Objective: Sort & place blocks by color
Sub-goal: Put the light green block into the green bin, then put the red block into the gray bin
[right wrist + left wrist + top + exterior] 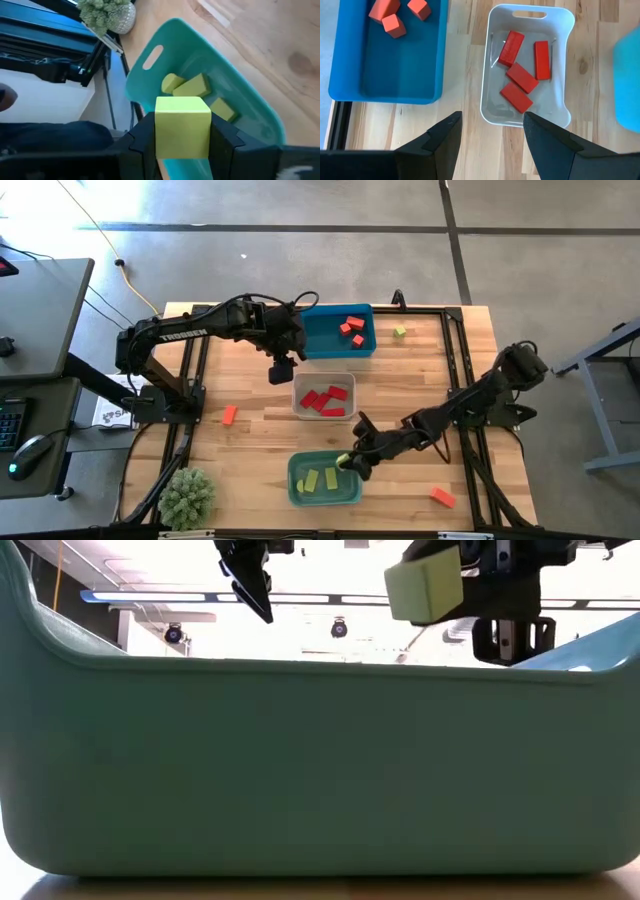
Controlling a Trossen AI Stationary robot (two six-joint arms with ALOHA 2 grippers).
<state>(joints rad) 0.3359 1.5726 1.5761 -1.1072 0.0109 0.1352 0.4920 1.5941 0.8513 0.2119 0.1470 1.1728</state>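
My right gripper [350, 460] is shut on a yellow-green block [182, 127] above the right rim of the teal bin [296, 480], where other yellow-green blocks [192, 87] lie. My left gripper [492, 135] is open and empty. It hovers over the table between the blue bin [325, 345], which holds orange blocks [352, 328], and the clear-grey bin [300, 385], which holds red blocks [325, 400]. Loose on the table are a yellow-green block [399, 331] and two orange blocks [229, 415] [442, 497]. My right gripper pinches the yellow-green block between its two fingers [142, 140], one on each of two opposite side faces [162, 135]. The fingers slant down from the table's right. The block is lifted clear and shows above the teal bin's rim in the low view [425, 588].
A green potted plant [187, 498] stands at the table's near left corner. A black frame [455, 340] runs along the table edges. The teal bin's wall [300, 760] fills the low view. Bare wood lies at the table's right and left of the bins.
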